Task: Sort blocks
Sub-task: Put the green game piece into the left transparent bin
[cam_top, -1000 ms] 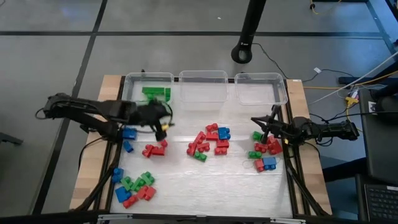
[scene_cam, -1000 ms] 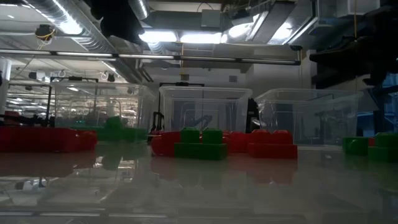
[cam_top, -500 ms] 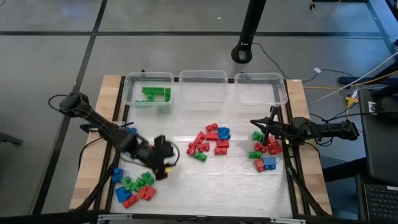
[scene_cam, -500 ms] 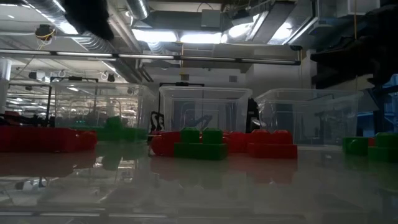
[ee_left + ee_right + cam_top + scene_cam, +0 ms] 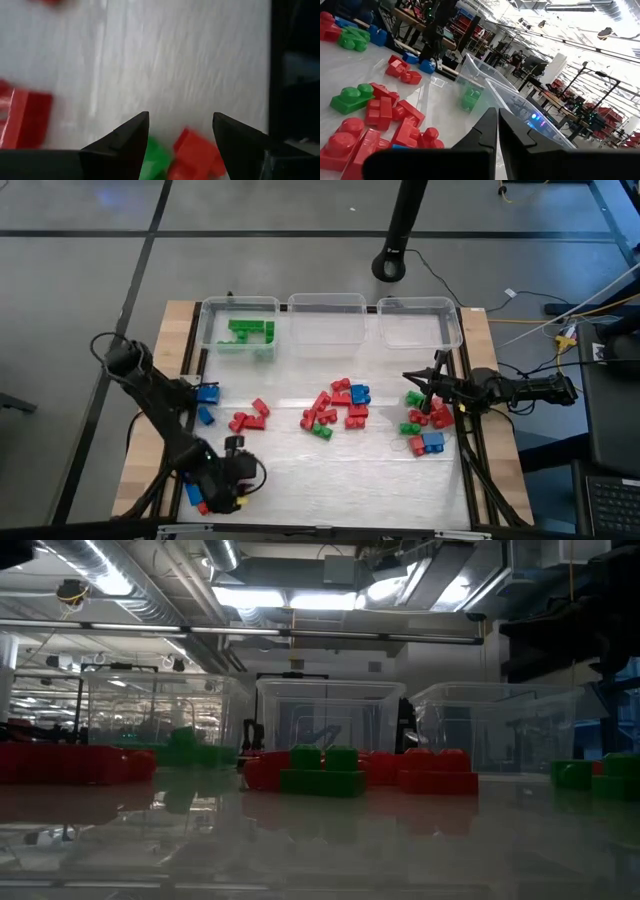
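Table [image 5: 330,470] bearing three clear bins [image 5: 325,317] along its 12 o'clock edge, the leftmost holding green blocks [image 5: 249,331]. Left gripper [image 5: 233,490], fingers spread and empty, hangs over the 7 o'clock cluster of blocks [image 5: 192,152]; right gripper [image 5: 421,387], fingers pressed together, rests at 3 o'clock beside another cluster [image 5: 424,427].

The left tool [image 5: 232,485] hides part of the near-left blocks [image 5: 201,498]; the wrist view blurs them.
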Available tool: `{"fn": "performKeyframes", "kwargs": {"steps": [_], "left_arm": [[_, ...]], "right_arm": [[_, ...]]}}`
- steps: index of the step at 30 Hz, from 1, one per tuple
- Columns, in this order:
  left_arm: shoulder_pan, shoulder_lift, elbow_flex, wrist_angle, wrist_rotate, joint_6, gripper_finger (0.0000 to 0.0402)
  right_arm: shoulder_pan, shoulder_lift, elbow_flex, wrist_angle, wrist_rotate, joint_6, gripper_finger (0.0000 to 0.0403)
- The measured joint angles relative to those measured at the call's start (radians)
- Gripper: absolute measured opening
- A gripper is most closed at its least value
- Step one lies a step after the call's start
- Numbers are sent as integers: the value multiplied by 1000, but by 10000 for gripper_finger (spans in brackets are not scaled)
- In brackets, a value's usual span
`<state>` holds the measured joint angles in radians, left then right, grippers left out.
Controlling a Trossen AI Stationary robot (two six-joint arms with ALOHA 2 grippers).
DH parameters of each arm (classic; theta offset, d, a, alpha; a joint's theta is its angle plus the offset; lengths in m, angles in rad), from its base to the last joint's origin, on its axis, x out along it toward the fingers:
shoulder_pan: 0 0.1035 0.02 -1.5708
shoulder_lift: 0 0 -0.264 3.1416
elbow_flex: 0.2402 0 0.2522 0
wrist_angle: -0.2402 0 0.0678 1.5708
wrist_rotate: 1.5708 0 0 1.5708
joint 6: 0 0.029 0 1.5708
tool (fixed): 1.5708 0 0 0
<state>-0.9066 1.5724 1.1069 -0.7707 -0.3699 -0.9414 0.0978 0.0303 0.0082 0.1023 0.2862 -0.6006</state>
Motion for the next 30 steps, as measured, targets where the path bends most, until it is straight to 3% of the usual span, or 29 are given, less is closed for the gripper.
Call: {"fn": "performKeyframes", "kwargs": {"steps": [7, 16, 30], "left_arm": [[-72, 56, 0, -78, 34, -63, 210], [-109, 166, 0, -202, 33, 19, 210], [-104, 194, -4, -204, -89, 64, 210]], "right_arm": [[0, 0, 0, -17, 0, 21, 19], [0, 0, 0, -37, 0, 28, 19], [0, 0, 0, -41, 0, 28, 19]]}}
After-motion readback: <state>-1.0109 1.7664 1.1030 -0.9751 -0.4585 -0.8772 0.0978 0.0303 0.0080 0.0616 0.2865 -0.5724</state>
